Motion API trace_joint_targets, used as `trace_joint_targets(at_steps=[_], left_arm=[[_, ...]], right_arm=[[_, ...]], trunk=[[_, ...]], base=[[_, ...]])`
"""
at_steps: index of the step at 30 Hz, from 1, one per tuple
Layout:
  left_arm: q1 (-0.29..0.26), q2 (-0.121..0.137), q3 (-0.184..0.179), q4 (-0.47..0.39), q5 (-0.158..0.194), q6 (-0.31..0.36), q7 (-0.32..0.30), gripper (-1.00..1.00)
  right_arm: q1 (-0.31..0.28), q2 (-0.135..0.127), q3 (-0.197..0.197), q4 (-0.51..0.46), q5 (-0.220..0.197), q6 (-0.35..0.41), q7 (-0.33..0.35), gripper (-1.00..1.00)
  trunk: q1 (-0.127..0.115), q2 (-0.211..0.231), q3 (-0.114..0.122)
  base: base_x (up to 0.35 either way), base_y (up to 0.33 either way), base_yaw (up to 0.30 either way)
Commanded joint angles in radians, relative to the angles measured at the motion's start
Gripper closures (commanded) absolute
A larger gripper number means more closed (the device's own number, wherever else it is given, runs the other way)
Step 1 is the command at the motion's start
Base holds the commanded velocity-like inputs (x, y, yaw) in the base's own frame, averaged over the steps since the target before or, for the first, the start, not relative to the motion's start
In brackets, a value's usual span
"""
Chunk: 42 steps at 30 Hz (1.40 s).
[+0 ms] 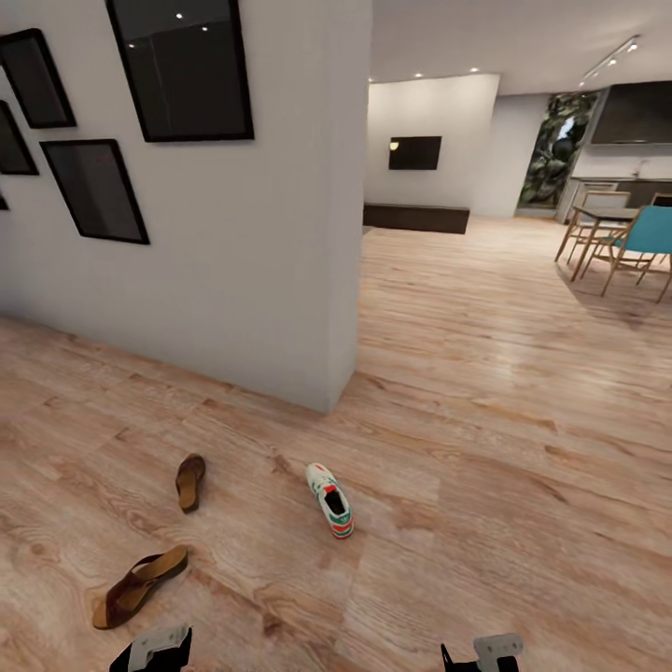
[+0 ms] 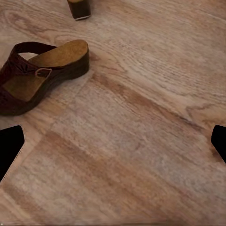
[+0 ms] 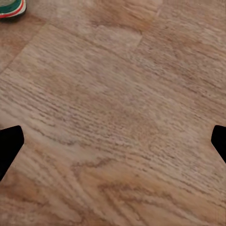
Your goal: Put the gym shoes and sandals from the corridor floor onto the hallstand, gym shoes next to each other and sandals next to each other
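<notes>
Three pieces of footwear lie on the light brown wood-plank corridor floor (image 1: 448, 392): one white lace-up gym shoe with green stripes and red-orange marks (image 1: 329, 500), and two brown leather open sandals. Nearer sandal (image 1: 138, 586) sits close in front of the left arm; farther sandal (image 1: 189, 482) lies beyond it, nearer the white wall corner (image 1: 317, 233). Gym shoe well apart from both, toward the right. Second gym shoe and the shoe rack not sighted from here.

Left gripper (image 2: 113, 141): dark fingers (image 2: 9, 146) spread wide at the frame edges, nothing between them, bare floor below; the nearer sandal (image 2: 40, 73) lies just off to one side. Right gripper (image 3: 113, 141): likewise wide open and empty, with the striped edge of the gym shoe (image 3: 12, 8) at the frame corner.

Step in hand, by my reading: approach, nothing picked up yet. Next move likely calls for shifting the left gripper over the nearer sandal, lowering, and closing across its strap or sole edge.
</notes>
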Motion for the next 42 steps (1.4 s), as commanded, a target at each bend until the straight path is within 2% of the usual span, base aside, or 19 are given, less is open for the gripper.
trace_joint_targets(at_steps=[1, 20, 30, 42], left_arm=[[-0.001, 0.000, -0.001, 0.001, 0.005, -0.003, 0.000, -1.00], [-0.001, 0.000, -0.001, 0.002, 0.006, -0.003, 0.000, -1.00], [-0.001, 0.000, -0.001, 0.002, 0.005, -0.003, 0.000, -1.00], [-0.001, -0.001, -0.001, 0.001, 0.005, -0.003, 0.000, -1.00]], right_arm=[[0.000, 0.000, -0.002, 0.000, 0.009, -0.002, -0.002, -1.00], [0.000, 0.002, -0.003, -0.001, 0.009, -0.003, -0.004, -1.00], [0.000, 0.002, -0.003, -0.001, 0.009, -0.004, -0.004, -1.00], [0.000, 0.002, -0.003, -0.001, 0.009, -0.004, -0.003, -1.00]], trunk=[[0.000, 0.000, -0.001], [0.000, 0.000, -0.007], [0.000, 0.000, -0.021], [0.000, 0.000, -0.026]], base=[[0.000, 0.000, 0.276], [0.000, 0.000, 0.255], [0.014, -0.007, 0.135], [0.089, -0.209, 0.035]])
